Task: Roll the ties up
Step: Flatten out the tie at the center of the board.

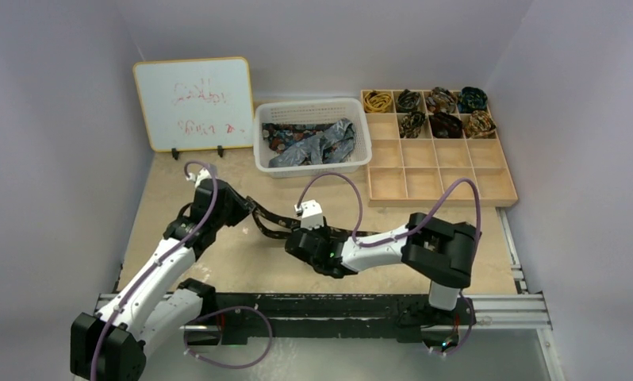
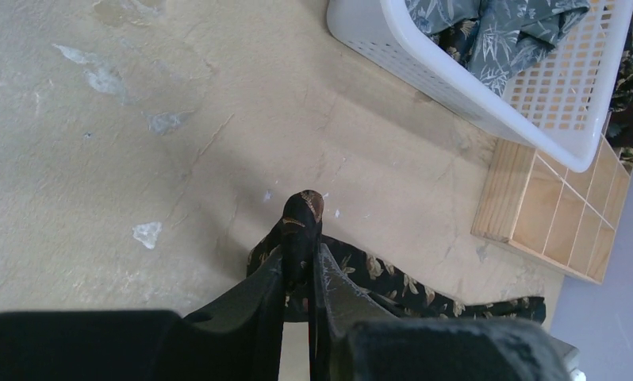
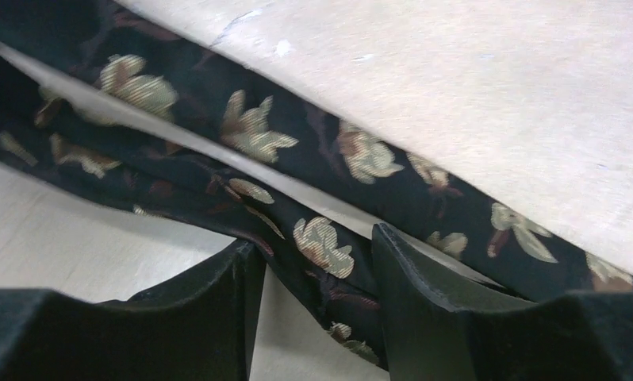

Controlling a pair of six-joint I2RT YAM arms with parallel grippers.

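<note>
Reaching from the near edge toward one o'clock, the left arm is bent and held above the table, and its left gripper (image 2: 301, 274) is clamped on a raised fold of the dark tie (image 2: 393, 280). The right arm bends at the elbow and doubles back toward nine o'clock, so the right gripper (image 3: 313, 246) meets the same tie from the other side. Black cloth with gold-brown leaf motifs, the tie lies as a narrow strip on the table (image 1: 242, 266) between the two arms.

From overhead the jaws are too small to read. The left wrist view shows the fold poking up between tightly pinched fingers, the rest trailing toward four o'clock. The right wrist view shows the strip doubled, one layer passing between fingers held partly apart, with pale table visible beside it.

Farther back, at twelve o'clock, a white basket (image 1: 312, 104) holds loose ties (image 1: 317, 144). At two o'clock a wooden tray (image 1: 424, 184) carries rolled ties (image 1: 428, 107). At eleven o'clock stands a whiteboard (image 1: 193, 101).
</note>
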